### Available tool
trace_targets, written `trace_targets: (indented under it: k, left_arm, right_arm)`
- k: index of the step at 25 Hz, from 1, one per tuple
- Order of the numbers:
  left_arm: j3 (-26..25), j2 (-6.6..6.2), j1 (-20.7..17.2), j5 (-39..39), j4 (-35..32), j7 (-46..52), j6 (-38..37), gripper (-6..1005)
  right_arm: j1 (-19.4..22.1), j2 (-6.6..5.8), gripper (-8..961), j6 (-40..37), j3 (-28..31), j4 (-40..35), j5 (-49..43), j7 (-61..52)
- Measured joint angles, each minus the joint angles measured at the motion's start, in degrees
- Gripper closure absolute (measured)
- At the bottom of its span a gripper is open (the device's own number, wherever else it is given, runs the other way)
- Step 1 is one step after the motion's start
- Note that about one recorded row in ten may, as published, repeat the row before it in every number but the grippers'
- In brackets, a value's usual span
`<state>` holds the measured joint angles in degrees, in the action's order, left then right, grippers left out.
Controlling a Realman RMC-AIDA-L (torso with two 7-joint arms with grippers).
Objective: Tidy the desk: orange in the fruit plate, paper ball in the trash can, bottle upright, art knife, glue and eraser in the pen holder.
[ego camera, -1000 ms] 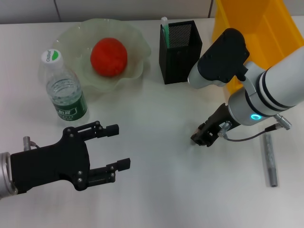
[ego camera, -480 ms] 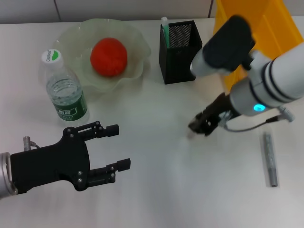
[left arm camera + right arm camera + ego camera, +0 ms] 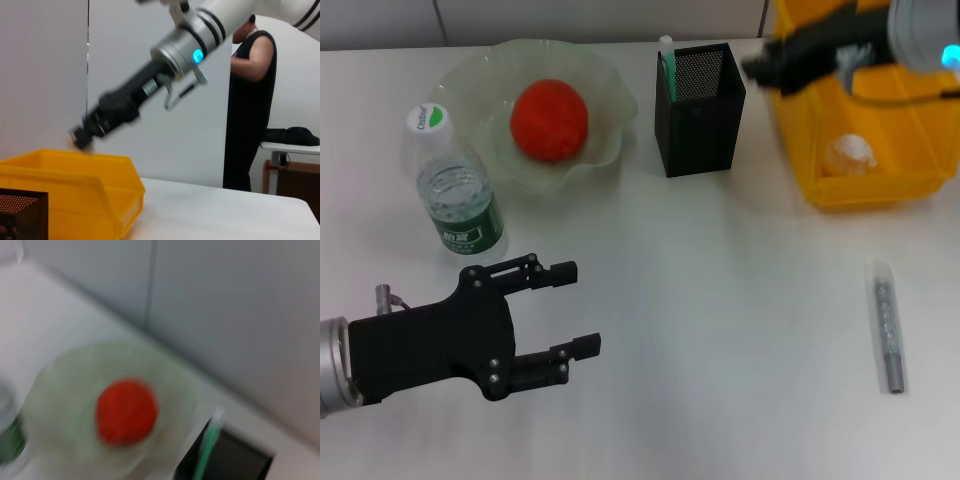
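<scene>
- Up near the far edge of the desk, I am holding my right gripper raised between the pen holder and the trash can; I cannot tell how far its fingers are parted or whether they are carrying anything.
- My left gripper is hovering low at the near left, fingers spread wide and holding nothing.
- Orange is sitting in the fruit plate.
- Bottle is standing upright beside that plate.
- Glue is standing in the pen holder.
- Paper ball is lying inside the trash can.
- Art knife is lying flat at the near right, well apart from everything.
</scene>
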<state>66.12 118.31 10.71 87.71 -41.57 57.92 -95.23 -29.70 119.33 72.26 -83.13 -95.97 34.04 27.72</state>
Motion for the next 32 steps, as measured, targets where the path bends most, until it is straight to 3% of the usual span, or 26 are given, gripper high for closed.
trace_targets:
  k: [6, 12, 17, 18, 22, 26, 32]
  left_arm:
    - [0.0, -0.01, 0.2, 0.0, 0.0, 0.0, 0.0, 267]
    - [0.0, -0.01, 0.3, 0.0, 0.1, 0.0, 0.2, 268]
    - [0.0, -0.01, 0.5, 0.0, 0.5, 0.0, 0.2, 268]
    - [0.0, -0.01, 0.5, 0.0, 0.5, 0.0, 0.2, 268]
    - [0.1, -0.02, 0.6, 0.1, 0.6, 0.0, 0.2, 268]
    - [0.1, -0.09, 0.8, 0.2, 0.6, 0.0, -0.2, 268]
    - [0.0, 0.00, 0.9, 0.9, 0.6, 0.0, -0.4, 268]
  right_arm:
    - [-5.6, -0.15, 706, -4.6, 3.8, 7.8, -0.1, 2.3]
    - [-14.1, -0.13, 705, -9.1, 4.7, 25.7, 0.3, 6.1]
    - [-15.4, -0.03, 678, -11.7, 4.8, 30.1, -0.2, 7.4]
    - [-15.4, -0.03, 633, -11.7, 4.8, 30.1, -0.2, 7.4]
    - [-13.0, -0.02, 452, -9.5, 5.7, 24.4, -0.2, 4.8]
    - [-10.1, -0.04, 377, -3.8, 5.6, 16.7, -0.4, 0.7]
    - [3.0, 0.04, 265, 3.9, 1.8, -4.6, -0.9, -6.6]
